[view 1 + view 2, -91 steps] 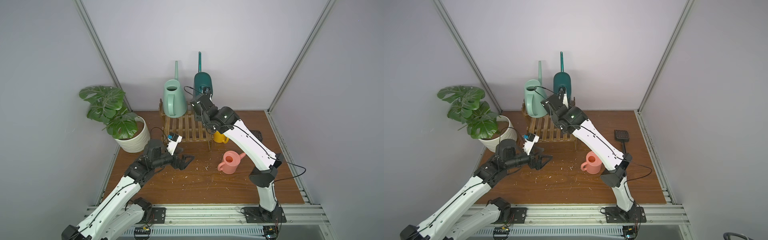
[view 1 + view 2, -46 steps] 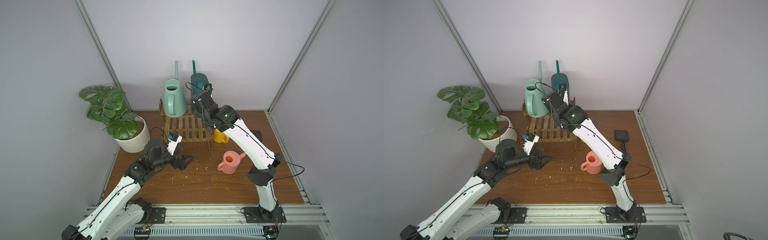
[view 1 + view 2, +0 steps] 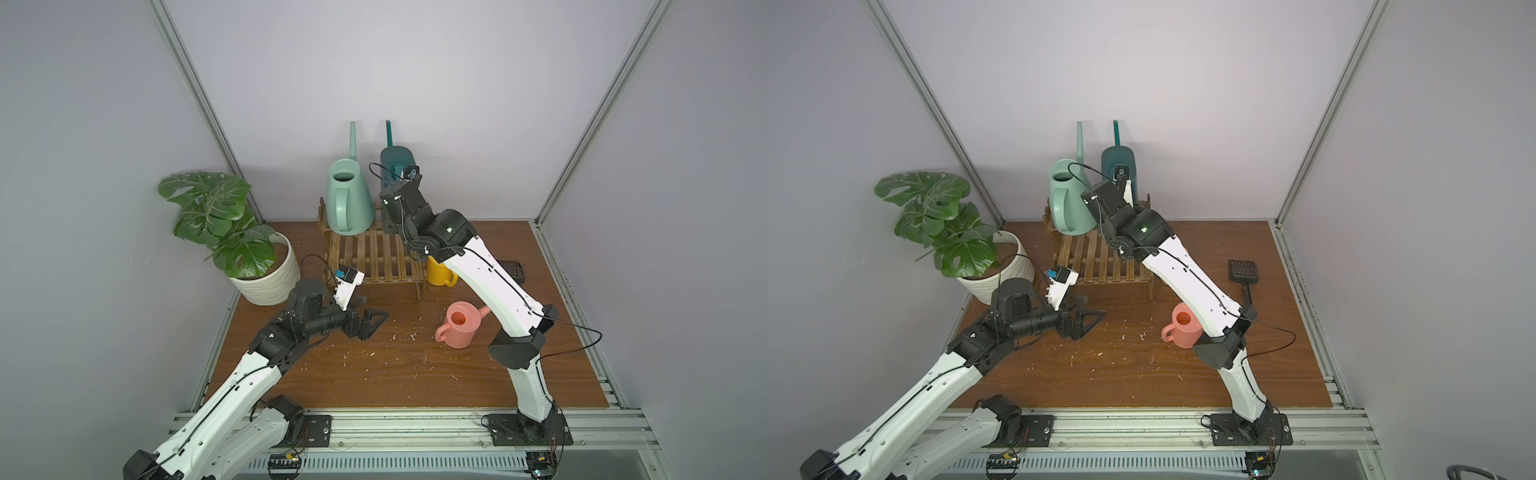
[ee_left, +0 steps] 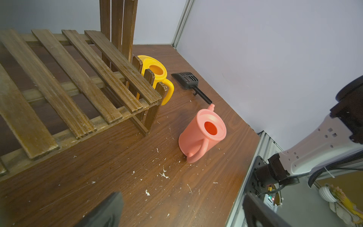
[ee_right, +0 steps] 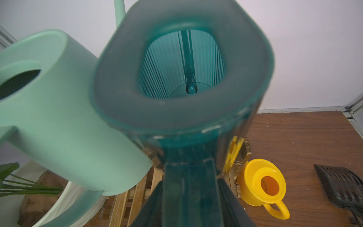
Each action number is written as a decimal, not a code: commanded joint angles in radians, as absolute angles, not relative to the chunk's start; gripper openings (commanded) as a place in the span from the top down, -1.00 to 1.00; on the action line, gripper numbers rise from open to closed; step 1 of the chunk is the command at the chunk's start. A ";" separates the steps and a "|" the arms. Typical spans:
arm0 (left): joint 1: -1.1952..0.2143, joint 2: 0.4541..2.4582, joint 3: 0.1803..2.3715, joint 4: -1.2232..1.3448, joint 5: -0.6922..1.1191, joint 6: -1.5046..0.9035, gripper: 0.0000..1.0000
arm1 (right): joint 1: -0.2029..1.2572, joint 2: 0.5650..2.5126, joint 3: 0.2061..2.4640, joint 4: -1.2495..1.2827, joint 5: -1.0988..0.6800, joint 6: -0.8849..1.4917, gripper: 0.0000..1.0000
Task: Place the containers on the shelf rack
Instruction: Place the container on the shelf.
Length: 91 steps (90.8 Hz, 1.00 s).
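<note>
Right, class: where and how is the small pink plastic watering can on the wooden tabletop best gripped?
Likely the loop handle of the small pink plastic watering can, coming from above on the open left gripper side: it stands upright, handle facing there, spout away.

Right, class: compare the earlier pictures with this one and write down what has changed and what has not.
The right gripper lowered the dark-teal can towards the shelf rack's upper tier, beside the mint-green can. The can's handle sits between the jaws; whether they grip or have released is unclear. Unmoved: mint-green can, pink can and yellow can off the rack, left gripper open.
</note>
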State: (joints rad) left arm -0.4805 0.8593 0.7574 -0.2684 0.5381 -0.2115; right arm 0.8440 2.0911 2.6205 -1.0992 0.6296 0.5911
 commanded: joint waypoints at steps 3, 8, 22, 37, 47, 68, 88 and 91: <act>-0.489 0.860 0.777 -0.254 0.536 -0.199 -0.96 | 0.841 2.101 2.640 -1.086 0.615 0.589 0.12; -0.488 0.859 0.776 -0.256 0.537 -0.201 -0.96 | 0.841 2.097 2.640 -1.086 0.608 0.591 0.11; -0.489 0.851 0.771 -0.256 0.536 -0.204 -0.96 | 0.844 2.088 2.634 -1.086 0.604 0.592 0.05; -0.490 0.846 0.766 -0.258 0.531 -0.216 -0.96 | 0.848 2.075 2.612 -1.086 0.600 0.592 -0.03; -0.488 0.846 0.762 -0.258 0.529 -0.224 -0.96 | 0.852 2.065 2.603 -1.086 0.605 0.592 -0.04; -0.488 0.846 0.753 -0.255 0.528 -0.233 -0.96 | 0.869 2.029 2.565 -1.071 0.631 0.587 -0.12; -0.489 0.848 0.749 -0.255 0.535 -0.217 -0.96 | 0.884 1.976 2.480 -1.031 0.656 0.568 -0.21; -0.488 0.849 0.748 -0.255 0.536 -0.216 -0.96 | 0.884 1.969 2.470 -1.030 0.659 0.568 -0.23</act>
